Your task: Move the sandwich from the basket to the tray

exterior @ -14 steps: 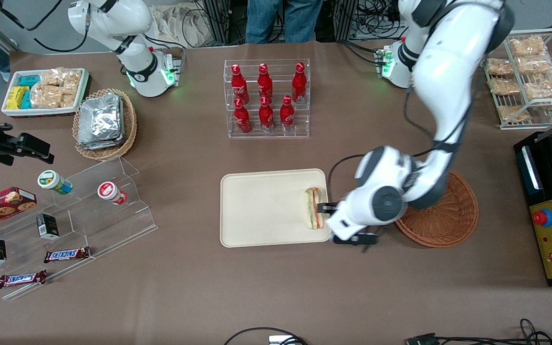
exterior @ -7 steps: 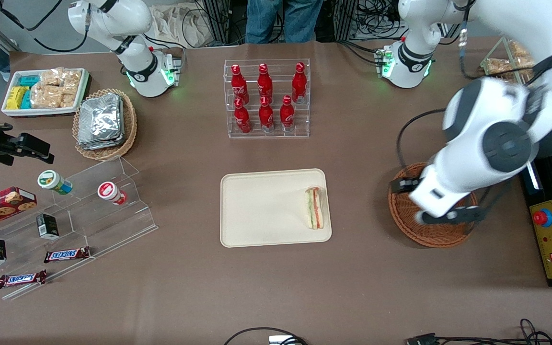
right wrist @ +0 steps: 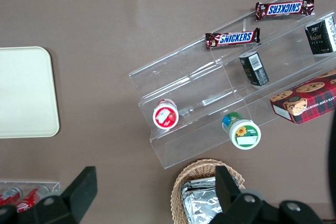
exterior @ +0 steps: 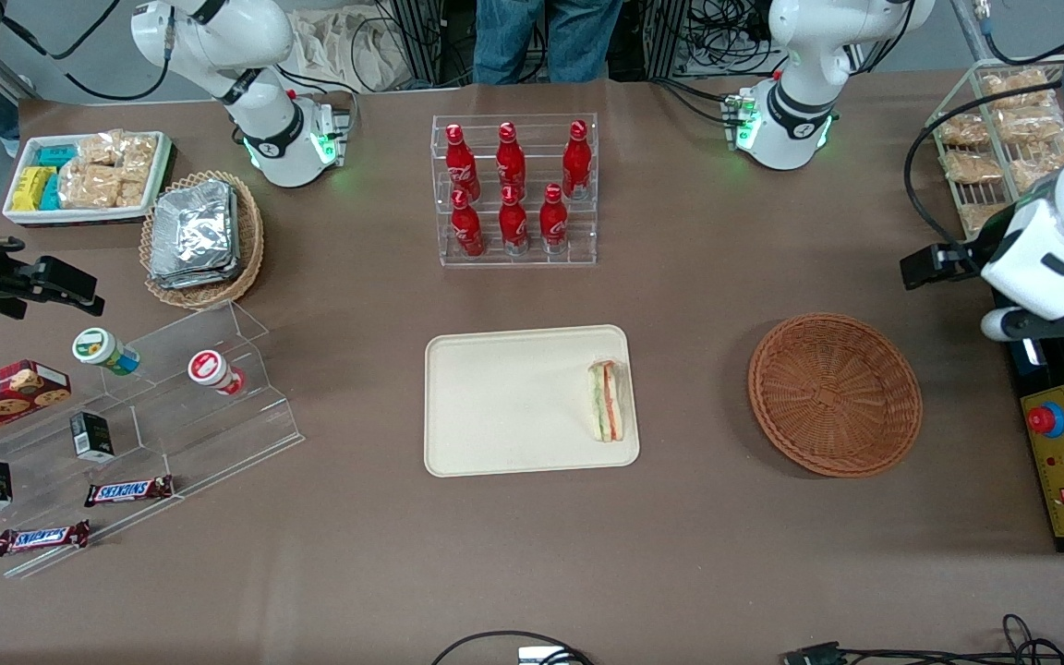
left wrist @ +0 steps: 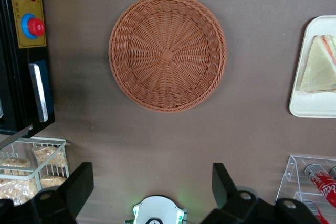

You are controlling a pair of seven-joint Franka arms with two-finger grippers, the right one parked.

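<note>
My gripper [left wrist: 149, 187] hangs wide open, holding nothing, above the table — sandwich [exterior: 606, 401] rests near the tray [exterior: 504, 402] rim, where a nudge might tip it off.

A brown table [exterior: 698, 277] carries everything. The cream tray [exterior: 513, 399] lies at its middle. The reddish-brown basket [exterior: 835, 394] sits beside the tray, toward the working arm's end. A clear rack of red bottles [exterior: 514, 189] stands farther from the front camera than the tray. The gripper [left wrist: 149, 184] hangs above the table near the basket, fingers spread apart, holding nothing.
</note>
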